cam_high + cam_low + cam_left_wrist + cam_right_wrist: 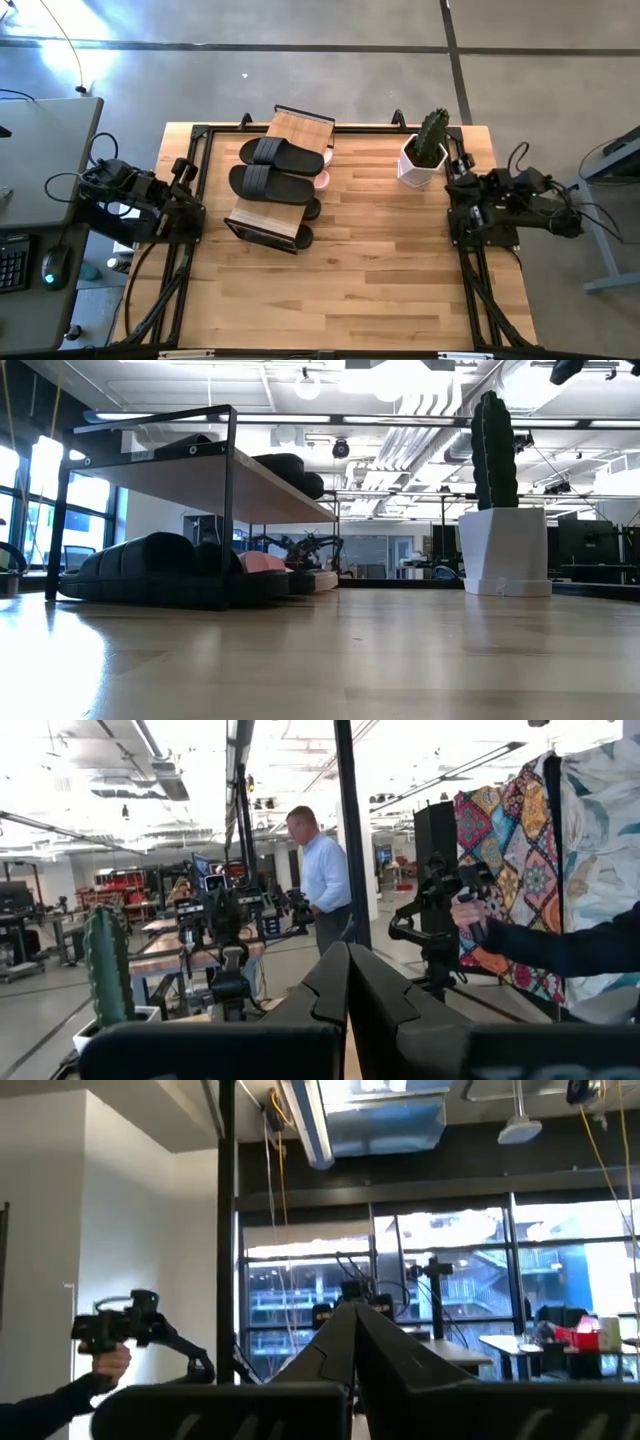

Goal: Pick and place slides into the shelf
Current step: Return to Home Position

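Slides (275,168) sit on and under the shelf (300,125); my left gripper (347,960) and right gripper (353,1320), both pressed together and empty, rest at the table (400,260) edges, so I judge homing needs only settling

Wooden table with a small shelf and a potted cactus on it

The light plank table (380,270) has a black frame along its edges. The slanted shelf (297,124) stands on it toward the back, left of the middle. Two black slides (272,185) lie side by side across the shelf's top board. Under the shelf, directly on the tabletop, lie more: the ends of two dark slides (311,208) stick out at its right edge, near the front corner. The tips of pink slides (322,181) show farther back along that edge. A white pot (418,170) with a green cactus (432,135) stands near the back right corner, well apart from the shelf.
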